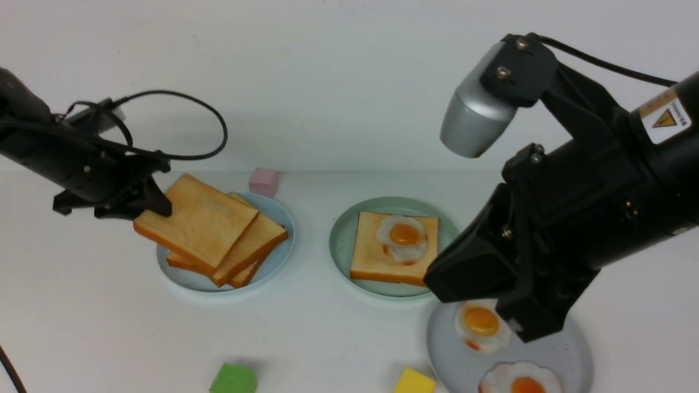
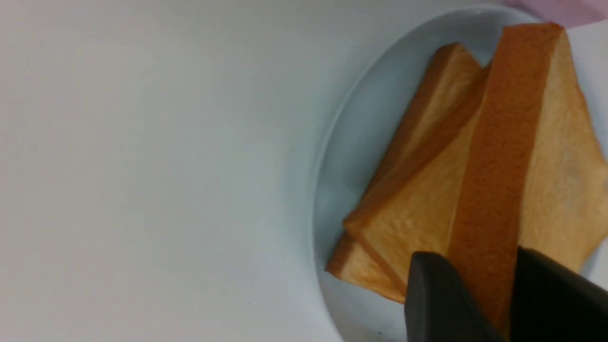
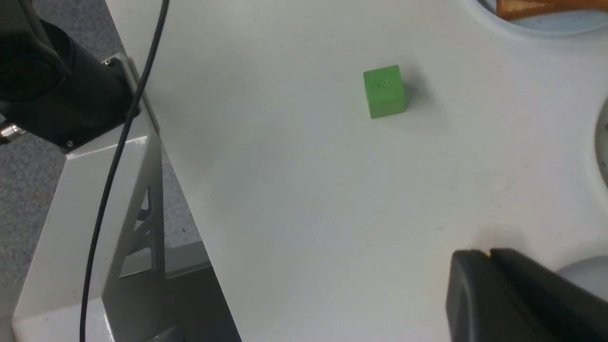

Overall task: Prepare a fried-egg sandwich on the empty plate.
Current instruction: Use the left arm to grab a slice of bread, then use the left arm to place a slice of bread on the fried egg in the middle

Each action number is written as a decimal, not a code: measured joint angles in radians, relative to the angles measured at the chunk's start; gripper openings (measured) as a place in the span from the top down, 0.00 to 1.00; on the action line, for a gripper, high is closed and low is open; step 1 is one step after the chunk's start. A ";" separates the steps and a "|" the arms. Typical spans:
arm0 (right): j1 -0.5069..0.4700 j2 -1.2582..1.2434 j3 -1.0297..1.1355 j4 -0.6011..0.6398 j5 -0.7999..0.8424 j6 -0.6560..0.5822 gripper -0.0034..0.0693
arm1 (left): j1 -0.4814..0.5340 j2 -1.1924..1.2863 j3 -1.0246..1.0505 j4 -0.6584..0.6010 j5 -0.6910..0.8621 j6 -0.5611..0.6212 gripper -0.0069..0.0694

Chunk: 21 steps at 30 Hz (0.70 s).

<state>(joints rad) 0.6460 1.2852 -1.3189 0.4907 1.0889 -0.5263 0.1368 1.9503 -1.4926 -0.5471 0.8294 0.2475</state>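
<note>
On the mint-green plate (image 1: 343, 240) in the middle lies one toast slice (image 1: 371, 259) with a fried egg (image 1: 403, 236) on top. My left gripper (image 1: 155, 206) (image 2: 477, 256) is shut on the crust edge of the top toast slice (image 1: 199, 221) (image 2: 494, 166), which lies skewed over the pile (image 1: 256, 245) on the pale blue plate (image 1: 283, 218). At the front right, above the grey plate (image 1: 573, 349), my right gripper (image 1: 529, 332) (image 3: 489, 254) hangs with its jaws together and nothing in them.
Two more fried eggs (image 1: 480, 325) (image 1: 521, 382) lie on the grey plate. A pink cube (image 1: 264, 182) sits behind the pale blue plate. A green cube (image 1: 233, 379) (image 3: 384, 91) and a yellow cube (image 1: 415, 382) stand near the front edge.
</note>
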 joint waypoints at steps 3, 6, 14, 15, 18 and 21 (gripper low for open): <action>0.000 0.000 0.000 0.000 0.001 0.000 0.85 | 0.000 -0.022 0.000 0.001 0.008 0.000 0.66; 0.000 0.000 0.000 0.000 0.008 0.000 0.84 | 0.000 -0.030 0.000 -0.012 0.018 0.001 0.66; 0.000 0.000 0.000 -0.087 0.024 0.096 0.83 | 0.000 -0.036 0.009 -0.380 0.125 0.198 0.68; 0.000 -0.002 0.000 -0.131 0.025 0.148 0.83 | -0.002 -0.036 0.017 -0.448 0.143 0.225 0.68; -0.008 -0.009 0.000 -0.278 0.030 0.340 0.82 | -0.027 -0.036 0.048 -0.627 0.157 0.279 0.68; -0.018 -0.011 0.000 -0.382 0.030 0.481 0.81 | -0.105 -0.036 0.083 -0.702 0.119 0.299 0.68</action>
<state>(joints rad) 0.6280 1.2741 -1.3185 0.1090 1.1188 -0.0456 0.0322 1.9142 -1.4092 -1.2489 0.9483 0.5470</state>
